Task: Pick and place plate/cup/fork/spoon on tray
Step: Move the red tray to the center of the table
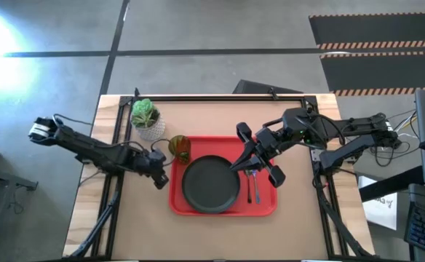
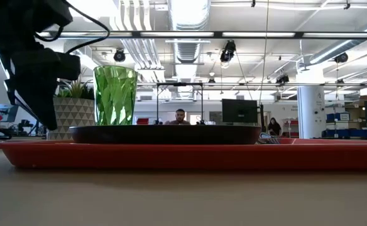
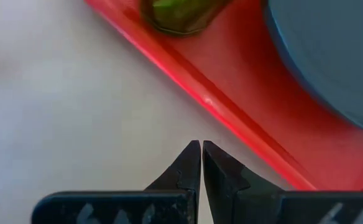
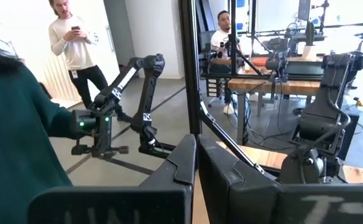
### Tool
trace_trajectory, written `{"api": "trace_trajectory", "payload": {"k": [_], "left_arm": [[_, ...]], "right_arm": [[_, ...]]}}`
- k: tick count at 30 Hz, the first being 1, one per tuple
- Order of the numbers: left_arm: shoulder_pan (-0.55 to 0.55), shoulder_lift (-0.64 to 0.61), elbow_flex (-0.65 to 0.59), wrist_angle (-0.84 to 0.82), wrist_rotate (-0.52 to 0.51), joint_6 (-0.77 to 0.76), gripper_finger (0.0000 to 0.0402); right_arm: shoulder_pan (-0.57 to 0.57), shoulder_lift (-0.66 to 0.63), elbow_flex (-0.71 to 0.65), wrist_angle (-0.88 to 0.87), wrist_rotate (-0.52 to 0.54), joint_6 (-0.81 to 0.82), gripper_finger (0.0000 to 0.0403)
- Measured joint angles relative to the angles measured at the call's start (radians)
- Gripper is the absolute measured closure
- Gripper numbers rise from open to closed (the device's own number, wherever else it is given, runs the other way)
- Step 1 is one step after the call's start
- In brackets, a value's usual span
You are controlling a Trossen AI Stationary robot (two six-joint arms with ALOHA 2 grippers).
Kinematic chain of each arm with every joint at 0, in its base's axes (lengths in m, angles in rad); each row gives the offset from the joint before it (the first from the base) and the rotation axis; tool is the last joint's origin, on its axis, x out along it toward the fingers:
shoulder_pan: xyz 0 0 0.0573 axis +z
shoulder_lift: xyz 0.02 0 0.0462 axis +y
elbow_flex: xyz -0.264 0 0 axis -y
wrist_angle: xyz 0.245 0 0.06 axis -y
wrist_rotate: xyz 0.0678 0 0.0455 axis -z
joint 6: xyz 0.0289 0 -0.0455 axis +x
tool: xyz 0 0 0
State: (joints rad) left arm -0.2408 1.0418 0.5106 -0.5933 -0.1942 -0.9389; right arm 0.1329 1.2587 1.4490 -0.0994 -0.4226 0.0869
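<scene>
While both arms hang over the bench (image 1: 81, 233) with nothing in their grasp, the tableware sits on the red tray (image 1: 263, 207). Nearest the front edge lies the dark plate (image 1: 210, 183), on the tray's middle. Just to its right lie the fork (image 1: 250, 186) and the spoon (image 1: 257, 185), side by side on the tray floor. Farther back, the green cup (image 1: 179, 148) stands upright in the tray's far-left corner. The left gripper (image 1: 161, 179) moves above the table just outside the tray's left rim, fingers pressed together. The right gripper (image 1: 236, 167) hovers over the plate's far-right edge, fingers together too. Beyond the cup stands a potted plant (image 1: 147, 118).
</scene>
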Motion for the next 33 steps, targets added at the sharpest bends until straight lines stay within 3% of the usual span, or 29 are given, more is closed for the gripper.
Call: {"api": "trace_trajectory", "payload": {"k": [21,33], "left_arm": [[-0.040,0.195,0.002,0.224,0.012,-0.025,0.0402],[-0.045,0.200,0.001,0.279,0.017,-0.051,0.0402]], "right_arm": [[0.000,0.000,0.000,0.000,-0.027,0.019,0.0394],[0.000,-0.006,0.000,0.000,-0.030,0.036,0.0394]]}}
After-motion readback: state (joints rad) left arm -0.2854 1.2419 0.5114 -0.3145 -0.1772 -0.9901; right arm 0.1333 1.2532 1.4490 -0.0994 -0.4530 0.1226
